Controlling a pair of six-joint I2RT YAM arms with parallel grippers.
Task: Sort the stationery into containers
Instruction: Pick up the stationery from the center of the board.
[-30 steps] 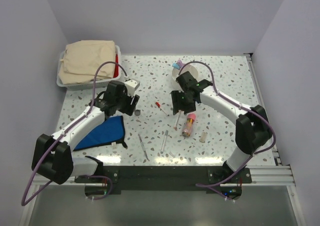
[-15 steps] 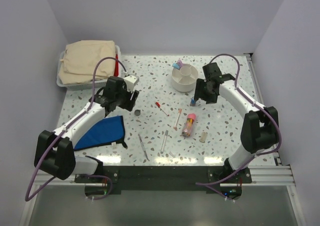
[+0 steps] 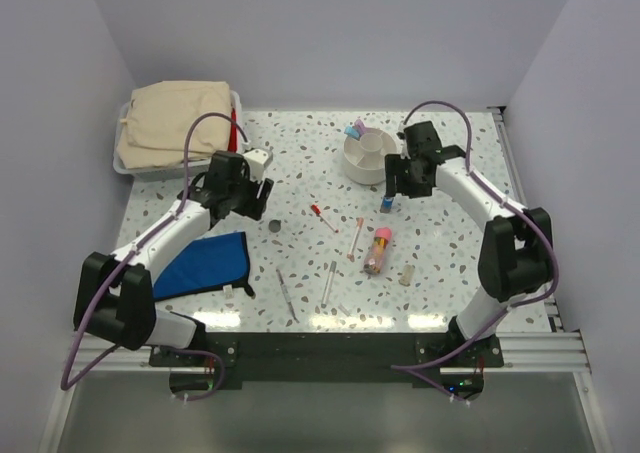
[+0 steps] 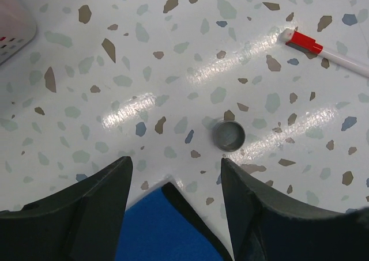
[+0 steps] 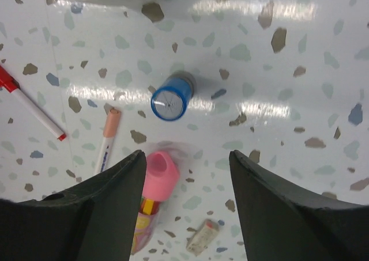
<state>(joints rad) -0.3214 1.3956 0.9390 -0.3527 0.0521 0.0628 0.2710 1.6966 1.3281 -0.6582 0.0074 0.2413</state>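
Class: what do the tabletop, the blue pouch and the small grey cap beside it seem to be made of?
Tabletop: speckled, terrazzo-like stone or laminate, glossy, since bright glare streaks it. Blue pouch: matte fabric, dark edging, no glare. Grey cap: metal or plastic; its dull sheen leaves that open.

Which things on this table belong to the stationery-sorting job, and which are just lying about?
Belong to the job: red-tipped pen, blue-capped stick, pink tube, beige eraser, silver pen, round white cup, white bin.

Just lying about: blue pouch, folded beige cloth.
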